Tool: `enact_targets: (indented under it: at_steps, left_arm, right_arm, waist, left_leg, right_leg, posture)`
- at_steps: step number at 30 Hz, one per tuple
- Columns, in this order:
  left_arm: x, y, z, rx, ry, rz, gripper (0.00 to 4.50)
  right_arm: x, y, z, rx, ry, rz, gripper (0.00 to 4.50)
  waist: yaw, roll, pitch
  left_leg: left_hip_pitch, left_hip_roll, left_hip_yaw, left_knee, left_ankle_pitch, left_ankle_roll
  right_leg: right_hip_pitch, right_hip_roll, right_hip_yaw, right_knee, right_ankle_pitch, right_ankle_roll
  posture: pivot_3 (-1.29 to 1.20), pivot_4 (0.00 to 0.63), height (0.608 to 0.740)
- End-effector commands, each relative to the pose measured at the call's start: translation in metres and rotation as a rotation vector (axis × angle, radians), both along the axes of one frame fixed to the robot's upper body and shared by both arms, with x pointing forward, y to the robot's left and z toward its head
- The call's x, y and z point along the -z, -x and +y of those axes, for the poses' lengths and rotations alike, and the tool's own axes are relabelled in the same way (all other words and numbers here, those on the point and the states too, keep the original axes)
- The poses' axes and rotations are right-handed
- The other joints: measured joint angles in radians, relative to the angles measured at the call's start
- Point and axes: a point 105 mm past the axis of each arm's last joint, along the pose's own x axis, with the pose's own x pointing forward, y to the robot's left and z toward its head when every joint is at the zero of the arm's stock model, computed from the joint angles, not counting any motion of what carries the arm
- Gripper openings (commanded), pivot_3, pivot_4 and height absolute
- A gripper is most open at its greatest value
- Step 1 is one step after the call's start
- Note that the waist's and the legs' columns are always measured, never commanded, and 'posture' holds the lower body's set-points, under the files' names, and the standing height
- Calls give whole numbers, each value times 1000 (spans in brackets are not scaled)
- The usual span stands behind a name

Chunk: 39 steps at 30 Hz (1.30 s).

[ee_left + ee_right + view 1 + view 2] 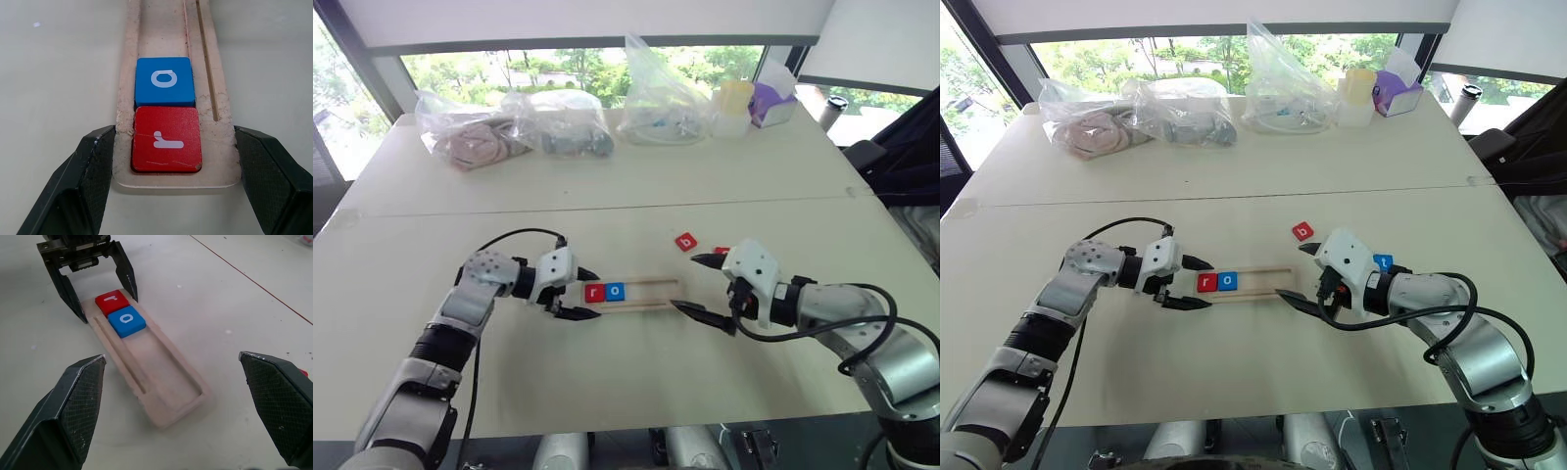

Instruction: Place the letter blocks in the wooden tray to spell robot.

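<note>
The wooden tray (651,291) lies across the table in front of me. A red "r" block (595,292) and a blue "o" block (616,291) sit side by side at its left end. My left gripper (586,295) is shut on that end, one finger (93,166) pressed against each long side of the tray (124,98). My right gripper (702,286) stands open at the tray's right end, holding nothing. A red "b" block (686,242) lies loose beyond the tray. A blue "t" block (1383,261) lies by the right wrist, and a red block (722,251) is partly hidden behind that gripper.
Clear plastic bags (558,122) of items, a yellow-lidded container (734,106) and a purple box (771,103) line the far edge of the table by the window. A seam (607,208) runs across the tabletop between them and the tray.
</note>
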Motion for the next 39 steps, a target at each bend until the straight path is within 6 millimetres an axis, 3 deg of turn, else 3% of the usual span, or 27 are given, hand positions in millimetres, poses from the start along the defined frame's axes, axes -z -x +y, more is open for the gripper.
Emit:
enact_targets:
  at_steps: [1, 8, 21, 23, 24, 27, 34, 39]
  left_arm:
    - [23, 19, -17, 73, -40, 72, 3135]
    - [23, 29, -26, 101, -41, 66, 3135]
    - [32, 33, -23, 74, -89, 62, 3135]
    - [33, 30, -22, 49, -89, 58, 4158]
    - [33, 29, -22, 43, -89, 57, 4415]
    - [34, 30, -19, 26, -89, 65, 4471]
    - [35, 30, 8, -62, -112, 84, 4471]
    - [35, 33, 43, -144, -157, 99, 4471]
  right_arm:
    - [-13, 4, 0, -5, -6, -52, 4500]
    - [-13, 7, 2, -4, -10, -43, 4500]
    - [-14, 7, 5, -14, -16, -38, 4500]
    - [-14, 6, 6, -16, -16, -37, 4500]
    - [-14, 6, 6, -16, -16, -37, 4500]
    - [-14, 6, 7, -21, -18, -38, 4500]
    - [-14, 5, 9, -28, -20, -38, 4500]
    - [-14, 2, 9, -35, -21, -39, 4500]
  waist:
    - [0, 0, 0]
    - [-2, 0, 0]
    - [-2, 0, 0]
    - [-2, 0, -1]
    - [-1, 0, -1]
    - [-2, 1, -1]
    - [-8, 0, -2]
    - [-38, -1, -3]
  left_leg:
    - [0, 0, 0, 0, 0, 0]
    - [0, 0, 0, 0, 0, 0]
    - [0, 0, 0, 0, 0, 0]
    - [1, 0, 0, 0, 0, 0]
    - [1, 0, 0, 0, 0, 0]
    - [1, 0, 0, 0, 0, 0]
    - [2, 0, 0, 0, 0, 0]
    - [3, 2, -1, -3, 0, 0]
  right_leg:
    - [0, 0, 0, 0, 0, 0]
    - [0, 0, 0, -1, 0, 0]
    - [0, 0, 0, -1, 0, 0]
    - [1, 0, 0, -1, -1, 0]
    - [1, 0, 0, -1, -1, 0]
    - [1, 0, 0, -1, -1, 0]
    - [1, 0, 0, -1, -1, 0]
    - [1, 2, 0, 0, -1, 0]
  posture:
    - [0, 150, 740]
    - [0, 150, 740]
    - [0, 150, 740]
    - [0, 150, 740]
    - [0, 150, 740]
    - [0, 150, 740]
    - [0, 150, 740]
    - [0, 150, 740]
